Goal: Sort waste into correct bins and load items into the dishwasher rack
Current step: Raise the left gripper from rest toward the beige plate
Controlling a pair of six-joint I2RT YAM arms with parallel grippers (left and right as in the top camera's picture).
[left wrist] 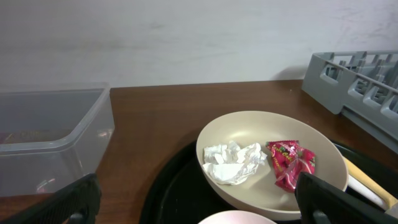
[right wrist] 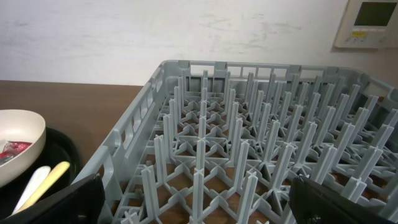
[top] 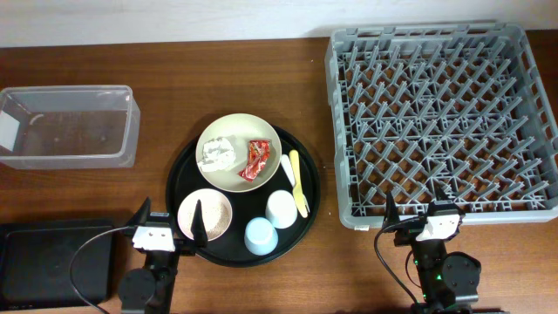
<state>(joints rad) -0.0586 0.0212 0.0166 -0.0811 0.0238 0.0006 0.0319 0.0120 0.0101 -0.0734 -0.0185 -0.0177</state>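
Paper wad [top: 218, 154] and red wrapper [top: 258, 160] in cream bowl [top: 234, 129] on round tray [top: 178, 179], awaiting sorting. Left pincer [top: 171, 218] at tray's near edge, right pincer [top: 425, 214] right of tray: spread open, apparently empty, ready.

Smooth dark wood bench [top: 218, 78] with a soft sheen. Matt grey moulded-plastic dishwasher rack [top: 332, 105]. Clear, glossy plastic tub [top: 70, 157] with slightly cloudy walls. Smooth cream bowl [top: 235, 126] with a low shine, holding a crumpled white paper wad [top: 218, 154] and a crinkled, shiny red wrapper [top: 256, 160] — all on a glossy black round tray [top: 179, 179].
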